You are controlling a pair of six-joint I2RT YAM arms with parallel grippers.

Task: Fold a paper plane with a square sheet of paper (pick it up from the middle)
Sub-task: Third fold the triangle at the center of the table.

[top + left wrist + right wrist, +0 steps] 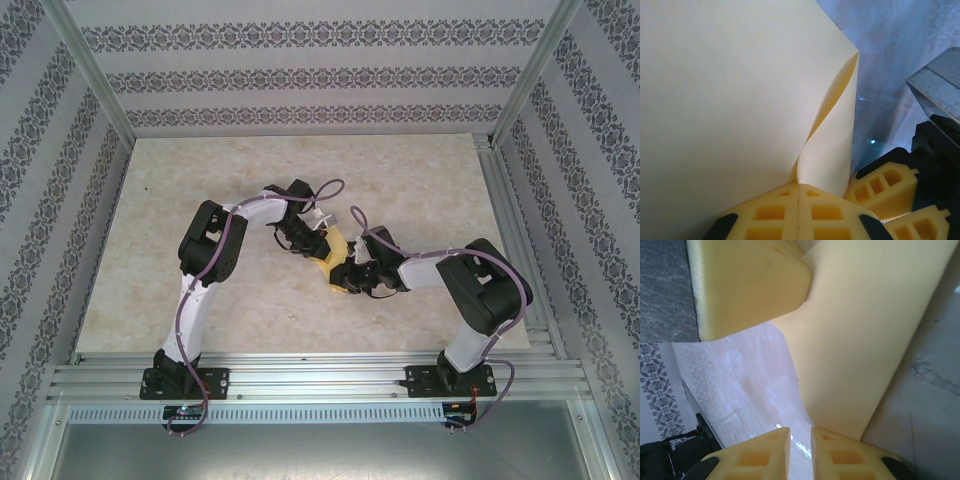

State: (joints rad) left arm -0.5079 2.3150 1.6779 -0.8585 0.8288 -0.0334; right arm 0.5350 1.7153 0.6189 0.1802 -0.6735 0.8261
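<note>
The pale-yellow square sheet of paper (338,247) hangs above the table's middle, between the two grippers. My left gripper (320,243) is shut on it. In the left wrist view the sheet (730,100) rises out of the seam of the closed left gripper (799,185), one flap curling to the right. My right gripper (347,277) sits just below and to the right; its fingers (885,182) show beside the sheet. In the right wrist view the right gripper (800,429) stands open by a narrow gap with bare table showing through. The sheet (865,340) ends against its right fingertip.
The beige marbled table (400,170) spreads around the arms, fenced by aluminium rails (512,250) and patterned walls (300,75). A yellow finger of the left gripper (750,285) looms at the upper left of the right wrist view.
</note>
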